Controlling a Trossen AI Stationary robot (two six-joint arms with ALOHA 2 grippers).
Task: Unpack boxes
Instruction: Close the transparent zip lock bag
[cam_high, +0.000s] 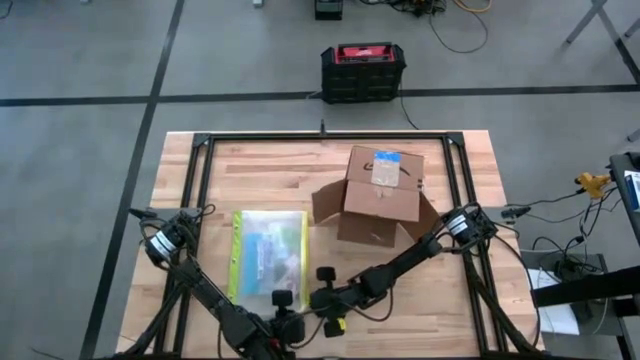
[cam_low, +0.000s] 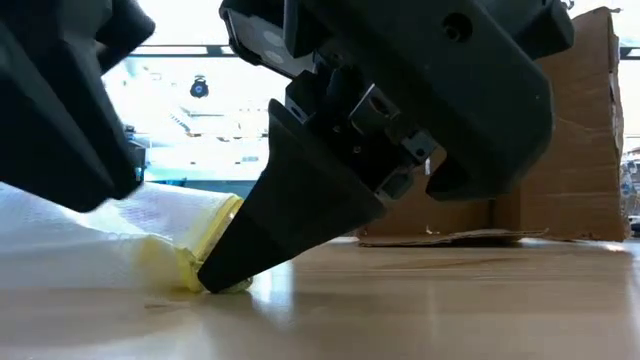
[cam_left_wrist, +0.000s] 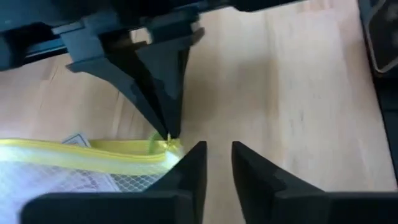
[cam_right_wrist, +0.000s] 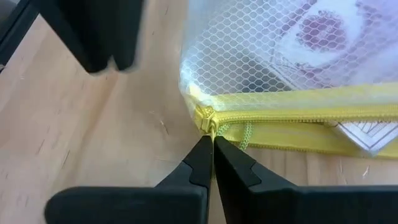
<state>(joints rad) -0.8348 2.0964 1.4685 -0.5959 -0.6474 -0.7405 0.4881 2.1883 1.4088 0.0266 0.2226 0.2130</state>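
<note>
The brown corrugated cardboard box sits flaps-open toward the wooden tabletop's far right edge, overhead. Wrist views: right gripper, clenched, pinches the yellow-edged mesh pouch's zipper tab; left gripper waits just beside, fingers slightly parted, empty.

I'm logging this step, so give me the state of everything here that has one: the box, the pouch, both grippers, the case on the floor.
cardboard box: flaps open, on the table.
mesh pouch: lying flat, zipper open.
right gripper: shut on the pouch's zipper pull.
left gripper: slightly open beside the pouch's corner, holding nothing.
black and red case: closed, on the floor.
</note>
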